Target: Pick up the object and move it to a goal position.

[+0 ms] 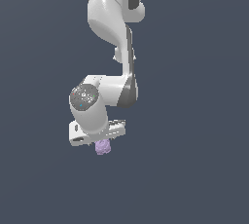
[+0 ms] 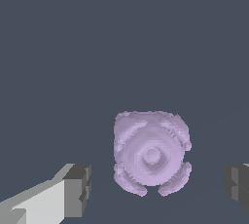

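Gripper (image 2: 155, 189) spread wide astride the object (image 2: 151, 153), pads clear of it: centre it, then close evenly.

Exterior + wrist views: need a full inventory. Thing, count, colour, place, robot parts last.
lumpy purple object: 1, pale lilac-purple with a bumpy surface, directly under the gripper in the exterior view; in the wrist view it sits in the gap between the two fingers, with space on both sides
ground surface: 1, flat dark slate blue, fills the background of both views
goal marker: none visible in either view
robot arm: 1, white with dark grey joints, comes down from the exterior view's top
gripper: 1, white body, pointing down over the object, jaws open
fingers: 2, dark grey pads, one on each side of the object, neither touching it
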You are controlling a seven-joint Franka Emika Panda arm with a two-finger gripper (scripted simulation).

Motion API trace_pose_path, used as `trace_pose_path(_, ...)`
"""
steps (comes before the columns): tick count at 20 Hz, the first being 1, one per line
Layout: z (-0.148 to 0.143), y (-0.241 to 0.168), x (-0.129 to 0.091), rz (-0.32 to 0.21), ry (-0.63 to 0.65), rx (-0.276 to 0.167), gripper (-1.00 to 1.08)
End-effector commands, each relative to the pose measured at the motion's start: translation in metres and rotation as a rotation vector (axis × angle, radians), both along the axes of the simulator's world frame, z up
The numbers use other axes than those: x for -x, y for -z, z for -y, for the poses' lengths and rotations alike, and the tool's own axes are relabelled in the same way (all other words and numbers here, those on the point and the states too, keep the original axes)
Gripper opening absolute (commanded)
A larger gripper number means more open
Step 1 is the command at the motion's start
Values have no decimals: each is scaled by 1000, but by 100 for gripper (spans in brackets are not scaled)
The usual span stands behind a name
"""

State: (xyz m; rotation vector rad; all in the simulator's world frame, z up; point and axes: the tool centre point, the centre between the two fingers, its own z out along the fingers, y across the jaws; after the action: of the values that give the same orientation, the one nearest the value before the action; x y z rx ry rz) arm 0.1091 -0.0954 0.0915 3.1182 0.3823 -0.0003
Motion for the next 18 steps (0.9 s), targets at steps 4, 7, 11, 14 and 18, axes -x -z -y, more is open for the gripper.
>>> trace_pose_path(4, 2, 2, -1, 0, -3, 0, 100)
trace_pose_path(7, 2, 8, -1, 0, -3, 0, 100)
trace_pose_path(11, 2, 27, 0, 0, -4, 0, 100)
trace_pose_path(14, 2, 44, 0, 0, -5, 0, 100)
trace_pose_path(18, 2, 54, 0, 0, -5, 0, 100)
